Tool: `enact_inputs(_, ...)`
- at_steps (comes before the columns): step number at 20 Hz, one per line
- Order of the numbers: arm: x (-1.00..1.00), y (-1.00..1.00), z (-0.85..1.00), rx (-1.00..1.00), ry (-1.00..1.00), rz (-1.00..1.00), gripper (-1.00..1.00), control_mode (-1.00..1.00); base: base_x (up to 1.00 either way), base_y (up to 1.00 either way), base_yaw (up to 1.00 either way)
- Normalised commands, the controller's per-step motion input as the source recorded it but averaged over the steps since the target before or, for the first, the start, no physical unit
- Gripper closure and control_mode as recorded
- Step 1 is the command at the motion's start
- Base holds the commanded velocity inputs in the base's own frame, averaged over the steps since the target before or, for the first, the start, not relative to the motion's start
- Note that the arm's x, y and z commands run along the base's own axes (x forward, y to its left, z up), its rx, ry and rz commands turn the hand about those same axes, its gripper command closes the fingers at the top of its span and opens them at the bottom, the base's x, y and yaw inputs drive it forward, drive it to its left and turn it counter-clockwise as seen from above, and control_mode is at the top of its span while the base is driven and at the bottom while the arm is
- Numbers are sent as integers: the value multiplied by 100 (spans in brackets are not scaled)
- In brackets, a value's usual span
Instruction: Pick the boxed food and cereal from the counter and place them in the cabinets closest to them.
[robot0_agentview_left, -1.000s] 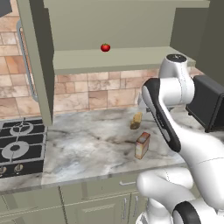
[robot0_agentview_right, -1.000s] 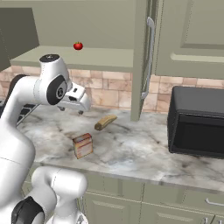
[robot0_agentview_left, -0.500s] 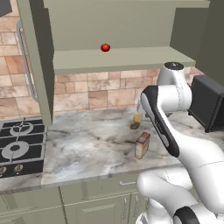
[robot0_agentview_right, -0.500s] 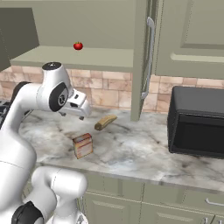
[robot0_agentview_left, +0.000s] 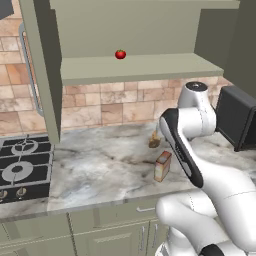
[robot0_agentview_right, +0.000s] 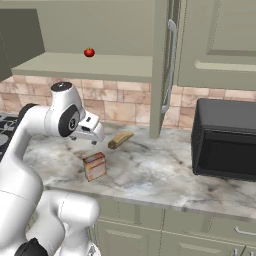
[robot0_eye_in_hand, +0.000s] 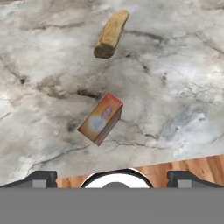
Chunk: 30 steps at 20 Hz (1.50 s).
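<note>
With our fingers (robot0_eye_in_hand: 112, 177) spread wide and empty above the worktop (robot0_eye_in_hand: 175, 65), we should drop squarely over the small orange box (robot0_eye_in_hand: 100, 118) standing near the front edge (the tan loaf-shaped pack (robot0_eye_in_hand: 111, 34) lies farther back), closing across its narrow faces before lifting toward the open cabinet (robot0_agentview_right: 90, 65).

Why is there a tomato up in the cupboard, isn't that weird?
A bit odd, yes: one red tomato sits alone on the open cabinet's shelf. On the counter, the small box stands upright beside a bread loaf; nothing has spilled.
</note>
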Motion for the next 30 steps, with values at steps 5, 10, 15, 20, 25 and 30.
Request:
enact_inputs(5, 0, 5, -29, 0, 0, 0, -100, -100, 0, 0, 0)
enact_inputs(10, 0, 7, -27, 0, 0, 0, -100, -100, 0, 0, 0)
enact_inputs(15, 0, 7, -24, 0, 0, -1, -100, -100, 0, 0, 0)
enact_inputs(20, 4, 5, -23, 0, 0, -3, -100, -100, 0, 0, 0)
enact_inputs(25, 10, 5, -22, 0, 0, -4, -100, -100, 0, 0, 0)
enact_inputs(30, 17, 5, -22, -1, 0, -6, -100, -100, 0, 0, 0)
